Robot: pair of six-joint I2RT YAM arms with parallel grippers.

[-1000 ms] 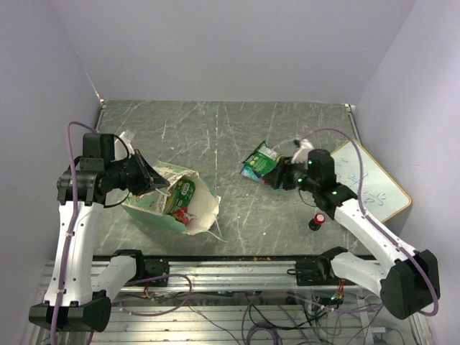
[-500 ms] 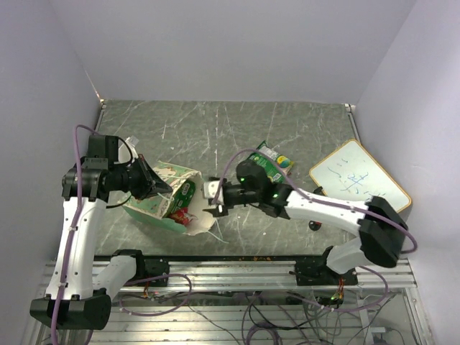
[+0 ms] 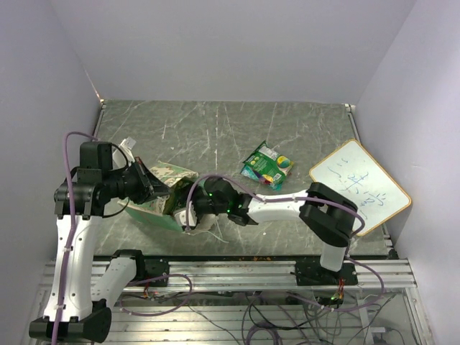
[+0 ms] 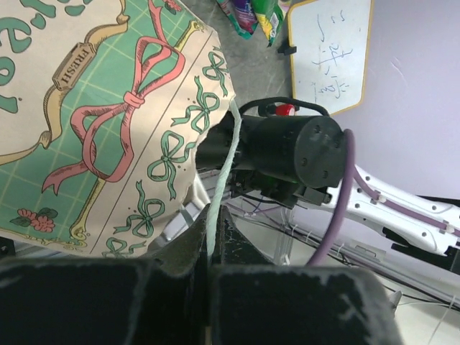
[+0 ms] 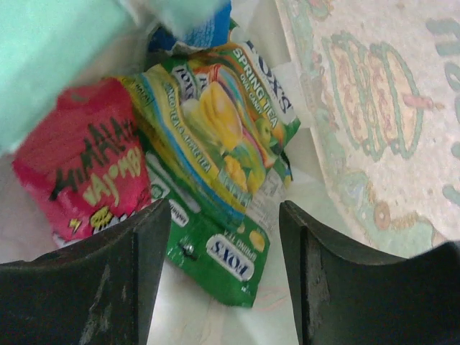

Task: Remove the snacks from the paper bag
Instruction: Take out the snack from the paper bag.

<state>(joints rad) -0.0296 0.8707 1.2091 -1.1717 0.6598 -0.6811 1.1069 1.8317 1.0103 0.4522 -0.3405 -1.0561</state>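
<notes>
The paper bag lies at the table's left with its mouth toward the right. My left gripper is shut on the bag's mint-green handle; the printed side of the bag fills the left wrist view. My right gripper is open and reaches into the bag's mouth. In the right wrist view its fingers straddle the lower corner of a green snack packet, with a red packet to the left and a blue one above. Two packets lie on the table.
A wood-framed whiteboard lies at the right edge, also in the left wrist view. A small red-topped knob shows behind my right wrist. My right arm stretches across the front of the table. Purple walls enclose three sides.
My right arm left a packet on the table at centre right, swung left across the table and pushed its open gripper into the bag's mouth. My left gripper kept its hold on the handle.
</notes>
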